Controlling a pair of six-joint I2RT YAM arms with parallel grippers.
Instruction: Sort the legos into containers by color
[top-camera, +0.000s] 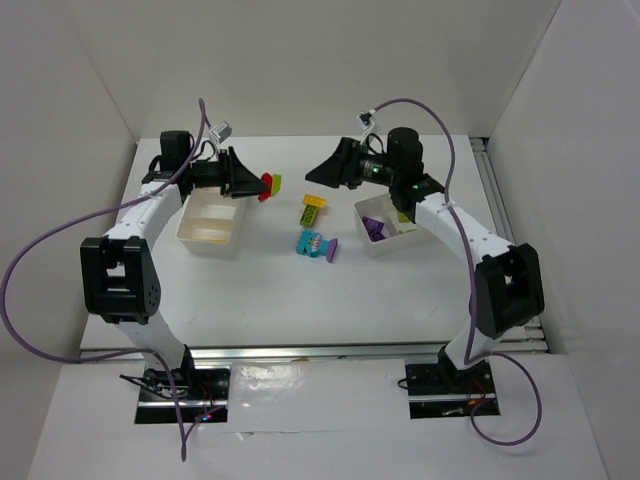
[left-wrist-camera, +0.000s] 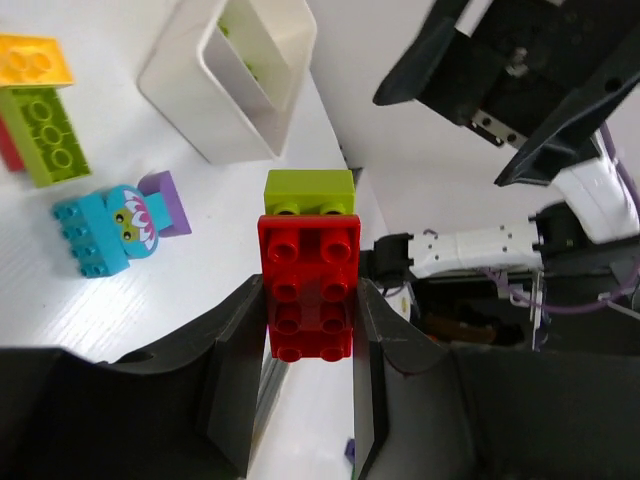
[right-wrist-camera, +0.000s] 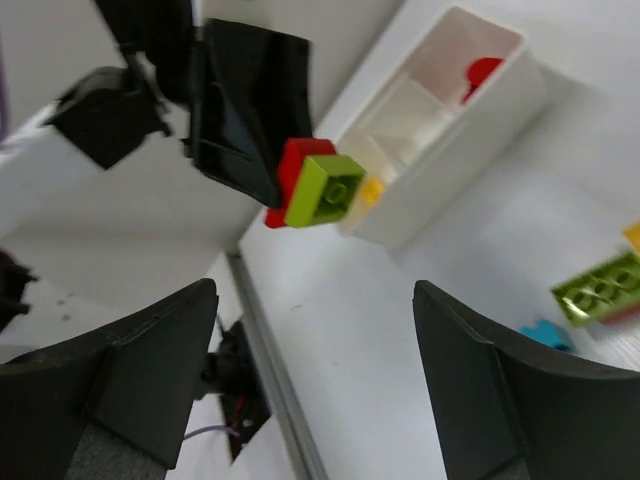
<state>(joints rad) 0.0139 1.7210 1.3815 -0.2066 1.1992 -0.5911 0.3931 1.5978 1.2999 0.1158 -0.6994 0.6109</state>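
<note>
My left gripper (top-camera: 262, 186) is shut on a red brick (left-wrist-camera: 308, 285) with a lime green brick (left-wrist-camera: 310, 192) stuck on its far end, held in the air beside the left white tray (top-camera: 212, 222). The pair also shows in the right wrist view (right-wrist-camera: 315, 185). My right gripper (top-camera: 318, 172) is open and empty, facing the left one from a short way off. On the table between them lie a yellow and lime brick stack (top-camera: 312, 208) and a cyan and purple brick cluster (top-camera: 317, 245). The right tray (top-camera: 392, 224) holds purple and lime bricks.
The left tray (right-wrist-camera: 440, 150) holds a red piece (right-wrist-camera: 484, 72) and a yellow piece in the right wrist view. White walls enclose the table at back and sides. A metal rail runs along the near edge (top-camera: 310, 352).
</note>
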